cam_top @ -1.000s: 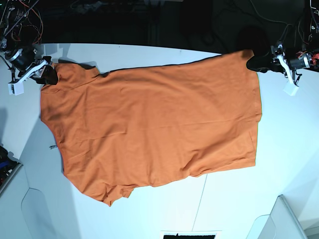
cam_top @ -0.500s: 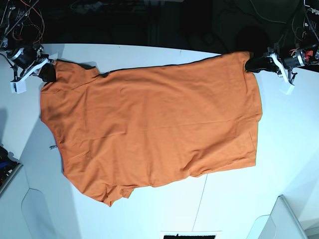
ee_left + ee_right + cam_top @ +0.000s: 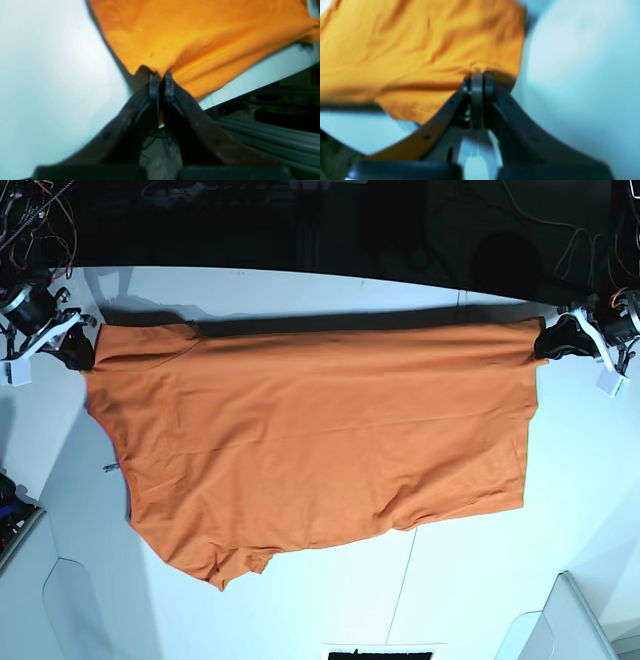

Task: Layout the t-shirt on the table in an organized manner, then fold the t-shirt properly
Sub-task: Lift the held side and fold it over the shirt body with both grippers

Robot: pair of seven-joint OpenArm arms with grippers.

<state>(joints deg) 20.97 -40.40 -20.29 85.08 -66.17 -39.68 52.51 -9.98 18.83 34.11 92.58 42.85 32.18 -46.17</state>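
Note:
The orange t-shirt point(image 3: 320, 440) lies spread across the white table point(image 3: 480, 580), its far edge pulled straight and raised a little, casting a dark shadow behind it. My left gripper point(image 3: 545, 340) is shut on the shirt's far right corner; in the left wrist view the fingertips point(image 3: 154, 82) of that gripper point(image 3: 161, 80) pinch a fold of the orange cloth point(image 3: 200, 37). My right gripper point(image 3: 82, 350) is shut on the far left corner; the right wrist view shows it point(image 3: 480, 80) clamped on bunched cloth point(image 3: 407, 50). The near hem rests on the table, rumpled at the lower left.
The table's far edge point(image 3: 300, 277) borders a dark area with cables and rails point(image 3: 275, 140). A thin seam line point(image 3: 400, 580) crosses the tabletop near the front. Grey-white bins stand at the lower corners point(image 3: 565, 620) point(image 3: 20, 570). A dark strip point(image 3: 383, 652) lies at the front edge.
Both grippers have moved apart and a little nearer with the corners pinched. The shirt's slanted far edge is now stretched straight and lifted, and a shadow has appeared behind it.

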